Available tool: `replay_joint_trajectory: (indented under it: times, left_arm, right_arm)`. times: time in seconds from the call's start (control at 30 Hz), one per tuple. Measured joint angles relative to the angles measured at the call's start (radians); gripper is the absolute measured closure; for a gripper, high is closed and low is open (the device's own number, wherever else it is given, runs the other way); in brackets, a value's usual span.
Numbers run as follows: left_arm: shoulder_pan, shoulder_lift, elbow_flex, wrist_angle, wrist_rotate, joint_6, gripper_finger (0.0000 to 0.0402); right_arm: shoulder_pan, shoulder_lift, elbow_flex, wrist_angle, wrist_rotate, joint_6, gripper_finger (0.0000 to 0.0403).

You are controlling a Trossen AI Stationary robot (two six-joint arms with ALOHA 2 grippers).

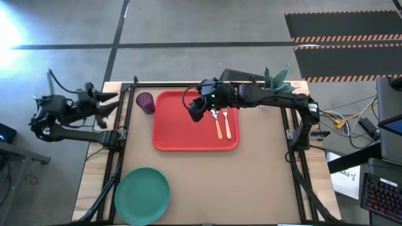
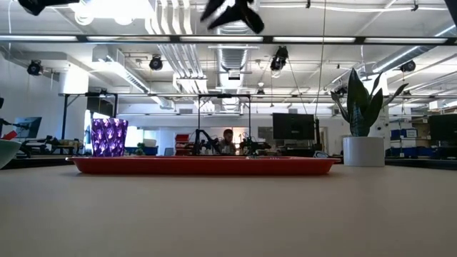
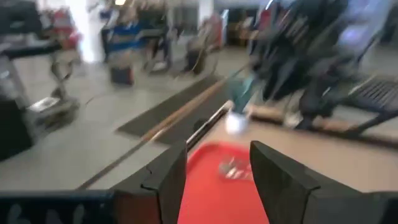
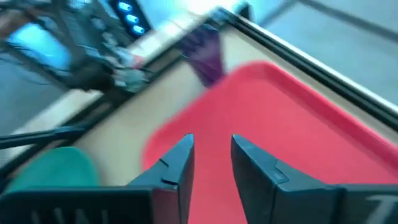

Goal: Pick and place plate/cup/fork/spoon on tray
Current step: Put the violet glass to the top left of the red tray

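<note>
Cup stands off the tray just beside its left rim, plate well apart, and my right gripper (fingers apart, empty over the tray) could tip that tumbler if I reach in carelessly.

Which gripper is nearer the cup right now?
Left, narrowly. The left gripper sits just off the table's left edge, level with the purple cup. The right gripper hangs above the red tray, on the cup's other side, slightly farther.
</note>
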Motion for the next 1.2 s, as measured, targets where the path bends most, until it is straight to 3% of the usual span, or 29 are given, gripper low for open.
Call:
replay_joint_trajectory:
  times: [0.3, 0.53, 0.77, 0.93, 1.2]
  left_arm:
    - [0.000, 0.182, 0.000, -0.162, -0.024, -0.203, 0.0242]
    - [0.002, 0.395, 0.012, -0.290, -0.091, -0.318, 0.0242]
    - [0.064, 0.543, 0.016, -0.327, -0.085, -0.446, 0.0242]
    - [0.212, 0.582, 0.016, -0.325, 0.044, -0.455, 0.0242]
    - [0.498, 0.575, 0.015, -0.295, 0.318, -0.291, 0.0242]
  right_arm:
    - [0.129, 0.000, 0.222, -0.014, -0.001, -0.136, 0.0286]
    - [0.187, 0.000, 0.361, -0.148, -0.023, -0.205, 0.0294]
    - [0.203, -0.002, 0.426, -0.261, -0.112, -0.229, 0.0292]
    - [0.202, -0.005, 0.426, -0.300, -0.155, -0.264, 0.0286]
    - [0.202, -0.008, 0.426, -0.314, -0.239, -0.295, 0.0291]
